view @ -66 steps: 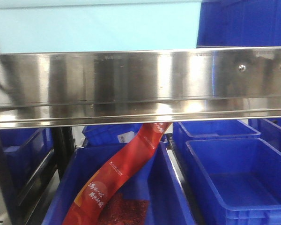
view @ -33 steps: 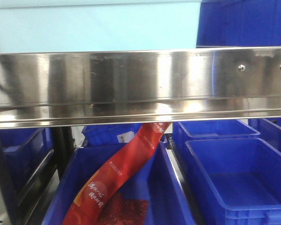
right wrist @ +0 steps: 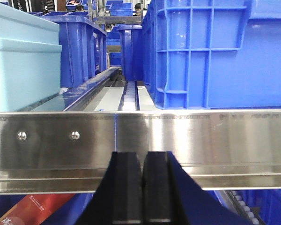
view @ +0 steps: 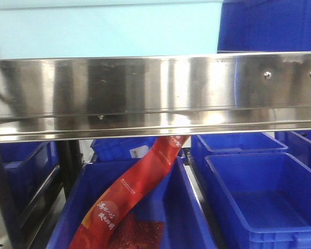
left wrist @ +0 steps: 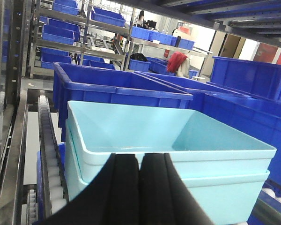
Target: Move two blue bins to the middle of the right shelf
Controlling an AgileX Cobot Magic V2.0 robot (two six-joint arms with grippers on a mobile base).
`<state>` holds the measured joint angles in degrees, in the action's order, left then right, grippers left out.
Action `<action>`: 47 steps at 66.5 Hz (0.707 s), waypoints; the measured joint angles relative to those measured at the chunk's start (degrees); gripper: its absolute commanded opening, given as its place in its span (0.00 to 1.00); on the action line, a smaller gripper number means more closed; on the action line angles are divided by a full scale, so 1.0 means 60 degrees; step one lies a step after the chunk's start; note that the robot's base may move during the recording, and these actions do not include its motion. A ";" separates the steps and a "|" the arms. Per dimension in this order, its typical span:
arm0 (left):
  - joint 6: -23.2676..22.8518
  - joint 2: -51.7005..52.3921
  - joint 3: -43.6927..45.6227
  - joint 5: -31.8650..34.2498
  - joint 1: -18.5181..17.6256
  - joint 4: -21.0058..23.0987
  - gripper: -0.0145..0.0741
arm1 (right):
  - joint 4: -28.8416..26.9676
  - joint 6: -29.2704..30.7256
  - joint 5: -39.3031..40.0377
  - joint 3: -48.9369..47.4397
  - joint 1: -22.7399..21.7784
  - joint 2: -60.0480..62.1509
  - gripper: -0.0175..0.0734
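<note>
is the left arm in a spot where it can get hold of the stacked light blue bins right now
Not yet. In the left wrist view the left gripper sits shut some way back from the light blue bins, with a gap between them. It holds nothing, so it would likely need to open before gripping the rim.

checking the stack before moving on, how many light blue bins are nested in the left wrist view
2: an upper light blue bin nested inside a lower light blue bin, whose rim shows just beneath. More underneath could be hidden.

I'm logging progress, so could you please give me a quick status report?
Left gripper shut, empty. Right gripper shut, empty, facing shelf rail. Stacked light-blue bins already on shelf.
</note>
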<state>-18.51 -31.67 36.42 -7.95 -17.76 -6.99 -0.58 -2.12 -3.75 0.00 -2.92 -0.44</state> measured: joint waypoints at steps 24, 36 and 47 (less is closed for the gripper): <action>0.1850 0.3017 -0.3384 0.0121 0.1277 0.0254 0.04 | 0.0000 0.0000 0.0000 0.0000 0.0000 0.0000 0.01; 0.2459 0.4154 -0.5071 0.0454 0.1852 0.1015 0.04 | 0.0000 0.0000 0.0000 0.0000 0.0000 0.0000 0.01; 0.2522 0.4980 -0.5884 0.1208 0.1892 0.1095 0.04 | 0.0000 0.0000 0.0000 0.0000 0.0000 0.0000 0.01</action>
<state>-3.38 -1.78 1.11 -0.70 -6.41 -0.42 -0.58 -2.12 -3.75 0.00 -2.92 -0.44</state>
